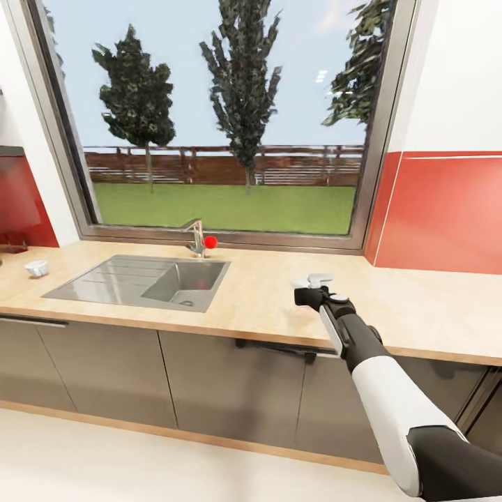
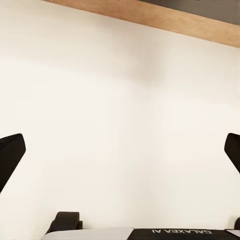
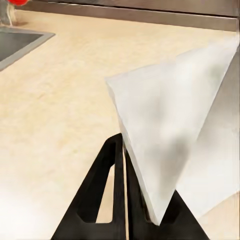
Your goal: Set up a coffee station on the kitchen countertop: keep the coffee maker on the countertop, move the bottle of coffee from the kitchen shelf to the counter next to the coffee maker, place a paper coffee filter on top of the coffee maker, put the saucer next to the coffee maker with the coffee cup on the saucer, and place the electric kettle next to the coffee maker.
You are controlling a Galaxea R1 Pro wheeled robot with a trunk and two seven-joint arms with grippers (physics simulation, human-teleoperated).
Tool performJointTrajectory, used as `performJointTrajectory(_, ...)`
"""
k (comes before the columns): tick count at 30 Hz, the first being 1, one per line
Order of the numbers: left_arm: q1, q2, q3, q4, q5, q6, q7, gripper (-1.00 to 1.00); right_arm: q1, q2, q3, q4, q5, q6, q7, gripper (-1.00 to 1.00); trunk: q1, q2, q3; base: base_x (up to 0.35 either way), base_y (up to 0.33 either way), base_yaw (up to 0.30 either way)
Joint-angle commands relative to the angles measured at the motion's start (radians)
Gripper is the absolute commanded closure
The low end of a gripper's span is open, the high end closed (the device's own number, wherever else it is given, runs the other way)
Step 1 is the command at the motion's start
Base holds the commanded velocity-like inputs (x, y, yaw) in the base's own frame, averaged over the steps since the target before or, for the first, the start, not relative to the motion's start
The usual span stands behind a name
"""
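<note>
Big window [image 1: 223, 118] takes up most of the upper half of the head view, with trees, a fence and grass outside. Red wall panels [image 1: 446, 209] sit at the right and far left edges, white wall above.

Across the middle runs the kitchen countertop [image 1: 265, 300], light wood grain over grey cabinet fronts [image 1: 230, 383], with pale floor [image 1: 104, 460] along the bottom. The steel sink [image 1: 139, 280] is inset left of centre, its tap [image 1: 196, 237] behind it carrying a red knob.

The right arm comes in from the lower right, and the right gripper [image 1: 312, 284] hovers over the counter right of centre. In the right wrist view its fingers are pinched tight on the paper coffee filter [image 3: 170, 130], a white cone sticking up over the worktop.

A small white cup-like thing [image 1: 36, 268] sits at the far left of the counter; can't tell exactly what.

In the left wrist view, the left gripper [image 2: 120, 155] is spread wide over pale floor.
</note>
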Motion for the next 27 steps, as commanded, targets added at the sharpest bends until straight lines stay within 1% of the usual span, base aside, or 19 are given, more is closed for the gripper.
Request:
performJointTrajectory(1,0.0,-0.001,0.003,-0.001,0.001,-0.001,0.0,-1.0,0.0,0.0,0.001,-0.035,0.007,0.008,-0.008,1.0,0.0,-0.001,-0.001,0.0,0.0,0.0)
performJointTrajectory(3,0.0,-0.001,0.003,-0.001,0.001,-0.001,0.0,-1.0,0.0,0.0,0.002,-0.09,0.007,0.018,-0.007,1.0,0.0,-0.001,-0.001,0.0,0.0,0.0)
performJointTrajectory(5,0.0,-0.001,0.003,-0.002,0.001,-0.001,0.0,-1.0,0.001,0.0,0.002,-0.166,0.006,0.073,-0.006,1.0,0.0,-0.001,-0.001,0.0,0.0,0.0)
performJointTrajectory(6,0.0,-0.001,0.003,-0.002,0.001,-0.001,0.0,-1.0,0.001,0.0,0.002,-0.185,0.006,0.091,-0.006,1.0,0.0,-0.001,-0.001,0.0,0.0,0.0)
performJointTrajectory(7,0.0,-0.001,0.003,-0.002,0.001,-0.001,0.0,-1.0,0.002,0.0,0.002,-0.241,0.006,0.136,-0.006,1.0,0.0,-0.001,-0.001,0.0,0.0,0.0)
performJointTrajectory(11,0.001,-0.001,0.003,-0.004,0.001,-0.001,0.0,-1.0,0.007,0.0,0.001,-0.316,0.007,0.175,-0.005,1.0,0.0,-0.001,-0.001,0.0,0.0,0.0)
performJointTrajectory(12,0.0,-0.001,0.003,-0.004,0.001,-0.001,0.0,-1.0,0.012,0.0,0.001,-0.346,0.007,0.195,-0.005,1.0,0.0,-0.001,-0.001,0.0,0.0,0.0)
performJointTrajectory(15,0.0,-0.001,0.003,-0.004,0.001,-0.001,0.0,-1.0,0.021,0.0,0.001,-0.385,0.006,0.261,-0.004,1.0,0.0,-0.001,-0.001,0.0,0.0,0.0)
performJointTrajectory(16,0.0,-0.001,0.003,-0.005,0.001,-0.001,0.0,-1.0,0.045,0.0,0.002,-0.458,0.005,0.35,-0.004,1.0,0.0,-0.001,-0.001,0.0,0.0,0.0)
performJointTrajectory(18,0.0,-0.001,0.003,-0.005,0.001,-0.001,0.0,-1.0,0.06,0.0,0.002,-0.494,0.005,0.37,-0.004,1.0,0.0,-0.001,-0.001,0.0,0.0,0.0)
performJointTrajectory(20,0.0,-0.001,0.003,-0.005,0.001,-0.001,0.0,-1.0,0.093,0.0,0.003,-0.548,0.005,0.387,-0.003,1.0,0.0,-0.001,-0.001,0.0,0.0,0.0)
performJointTrajectory(21,0.0,-0.001,0.002,-0.006,0.001,-0.001,0.0,-1.0,0.14,0.0,0.003,-0.606,0.004,0.398,-0.003,1.0,0.0,-0.001,-0.001,0.0,0.0,0.0)
performJointTrajectory(27,0.0,-0.001,0.001,-0.006,0.001,-0.001,0.0,-1.0,0.168,0.0,0.002,-0.631,0.004,0.406,-0.001,1.0,0.0,-0.001,-0.001,0.0,0.0,0.0)
